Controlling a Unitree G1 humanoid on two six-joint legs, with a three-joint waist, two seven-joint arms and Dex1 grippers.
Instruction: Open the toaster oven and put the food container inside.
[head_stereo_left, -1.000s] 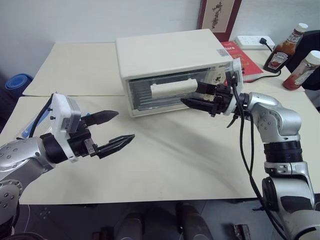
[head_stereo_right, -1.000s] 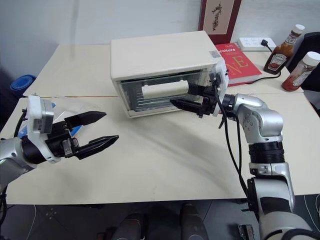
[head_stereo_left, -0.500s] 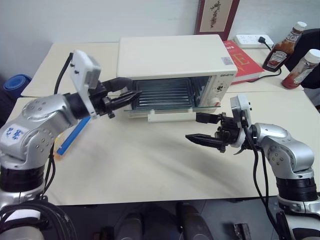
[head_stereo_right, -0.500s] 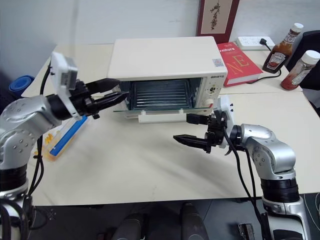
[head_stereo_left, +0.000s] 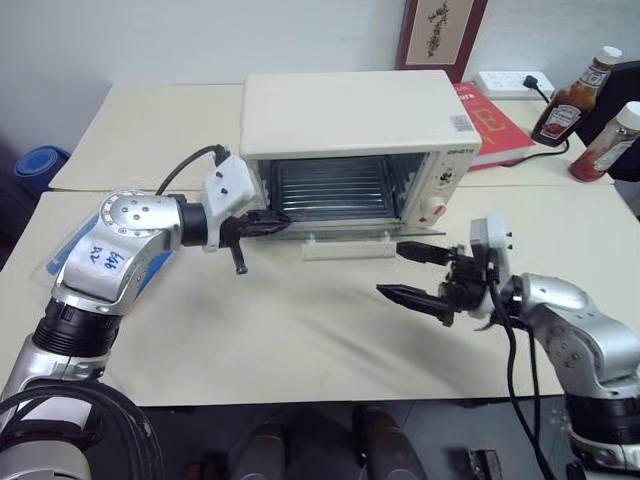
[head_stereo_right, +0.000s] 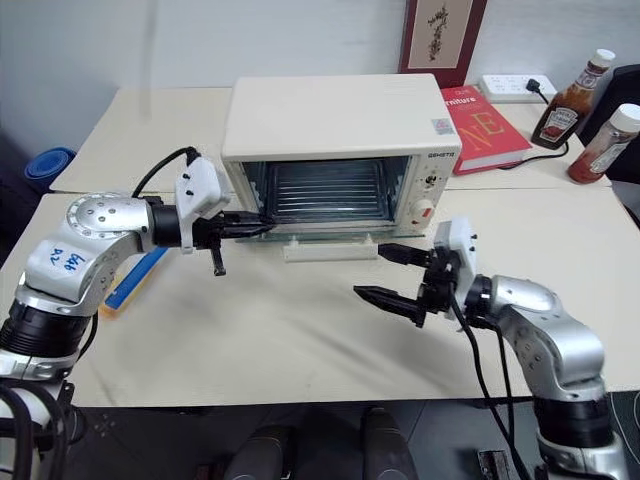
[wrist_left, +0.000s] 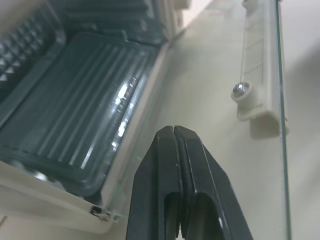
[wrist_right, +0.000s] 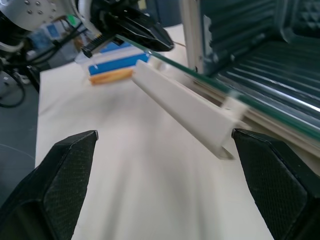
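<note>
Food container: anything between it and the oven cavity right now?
Yes. The left arm lies across the route: the food container sits on the table behind that arm, and the shut left claw rests at the left end of the lowered glass door. The toaster oven is open, its rack bare.
</note>
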